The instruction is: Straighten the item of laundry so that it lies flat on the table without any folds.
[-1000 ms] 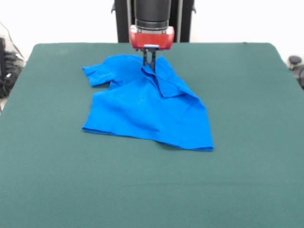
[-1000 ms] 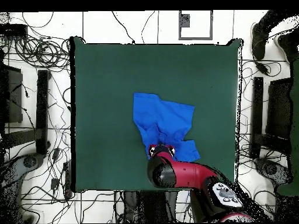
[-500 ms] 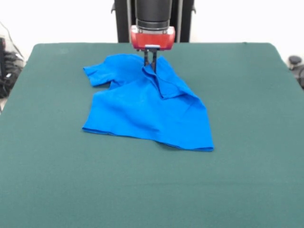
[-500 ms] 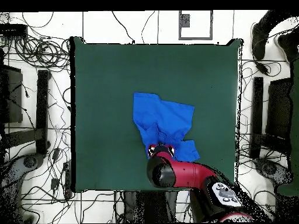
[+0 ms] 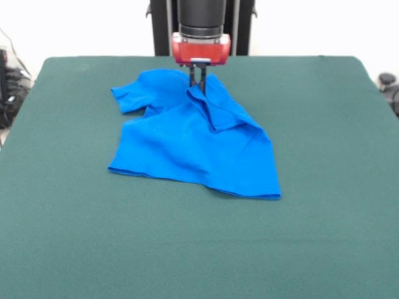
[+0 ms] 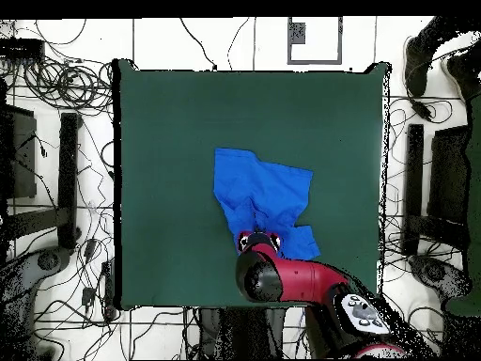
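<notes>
Front view: the arm is seen coming straight down at the far middle of the table (image 5: pixel 324 249), its black cylinder and red wrist block held vertical above the gripper (image 5: pixel 197 87); the two thin dark fingers are drawn close together and appear pinched on a raised ridge of the T-shirt (image 5: pixel 187 146) near its far edge, though the fabric between the tips is too small to be made out with certainty. Only the lower part of the arm is shown, the rest being cut off at the top edge. In the overhead view the gripper is hidden beneath the red arm (image 6: pixel 282 277), and the shirt's edge nearest the robot is covered by it. The T-shirt is laid slightly left of the table's centre, toward the far side; its long axis is run from the far left, where one short sleeve is spread out, down to the near right, where the hem ends in a corner. A fold is seen running diagonally from the gripper toward the right side; the right sleeve cannot be told apart from the folded cloth.
</notes>
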`<state>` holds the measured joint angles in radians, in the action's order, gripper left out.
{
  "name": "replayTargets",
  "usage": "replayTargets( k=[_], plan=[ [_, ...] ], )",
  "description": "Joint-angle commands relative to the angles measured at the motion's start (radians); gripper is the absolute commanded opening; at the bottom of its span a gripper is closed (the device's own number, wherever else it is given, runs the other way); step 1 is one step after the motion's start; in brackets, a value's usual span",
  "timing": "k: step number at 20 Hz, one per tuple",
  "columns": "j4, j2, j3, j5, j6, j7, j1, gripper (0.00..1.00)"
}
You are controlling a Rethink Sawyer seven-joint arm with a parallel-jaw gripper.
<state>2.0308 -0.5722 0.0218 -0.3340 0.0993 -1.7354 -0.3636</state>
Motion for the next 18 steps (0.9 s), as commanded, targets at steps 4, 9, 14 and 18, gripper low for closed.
replayTargets(
  k=[4, 9, 14, 18],
  plan=[
    [0.046, -0.037, 0.154, 0.015, -0.022, -0.163, -0.008, 0.0],
    [0.067, -0.051, 0.164, 0.012, -0.019, -0.166, -0.022, 0.0],
    [0.078, -0.055, 0.172, 0.011, -0.018, -0.164, -0.029, 0.0],
    [0.078, -0.048, 0.171, 0.01, -0.01, -0.164, -0.031, 0.0]
  ],
)
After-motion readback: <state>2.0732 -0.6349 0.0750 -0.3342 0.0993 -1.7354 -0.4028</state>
